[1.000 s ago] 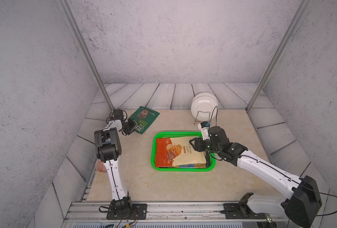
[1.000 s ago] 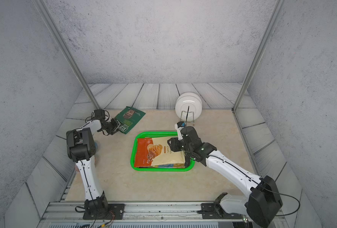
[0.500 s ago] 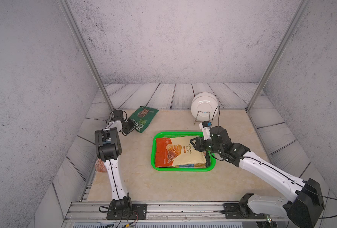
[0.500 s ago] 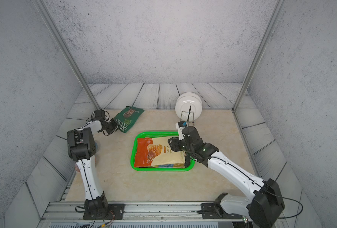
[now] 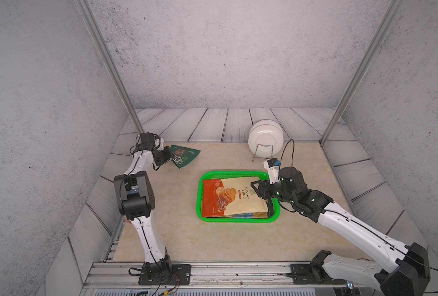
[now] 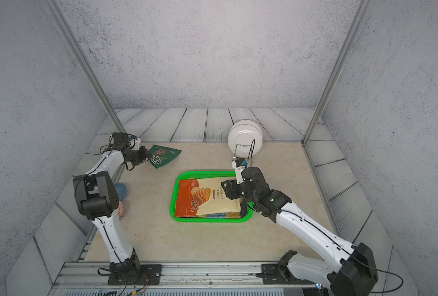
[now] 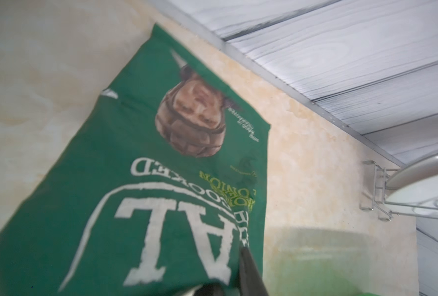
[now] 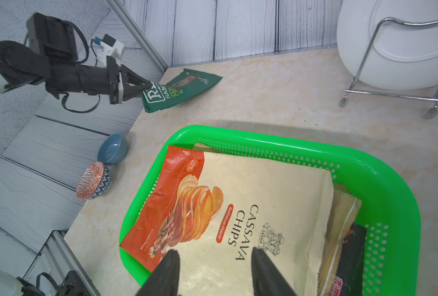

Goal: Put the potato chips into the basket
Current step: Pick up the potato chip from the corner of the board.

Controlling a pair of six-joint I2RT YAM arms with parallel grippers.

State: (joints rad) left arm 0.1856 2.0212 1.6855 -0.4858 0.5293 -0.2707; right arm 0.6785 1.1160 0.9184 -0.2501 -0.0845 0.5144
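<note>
Counter (image 5: pixel 177 238): one bag is left outside, at the far left corner.

Basket (image 5: pixel 199 197): mid-counter, already stacked. A large cassava bag (image 5: pixel 241 197) lies on top, with other bags' edges showing beneath it on the right arm's side.

Dark green bag (image 5: pixel 186 156): well apart from the basket. Its near end is raised. I can't tell whether its far corner is off the counter.

Left fingers (image 8: pixel 133 85): clenched on that bag's near edge, a thin pinch at the margin.

Right fingers (image 8: pixel 169 271): parted, grasping nothing, well above the cassava bag.

Risks as I judge them:
- An edge pinch on slick film may slip out mid-carry.
- A trailing corner could catch the basket rim and shove the basket.
- The right arm is in the drop zone, so I'd clear it.
- The stack is high against shallow walls, so the bag may slide out.
</note>
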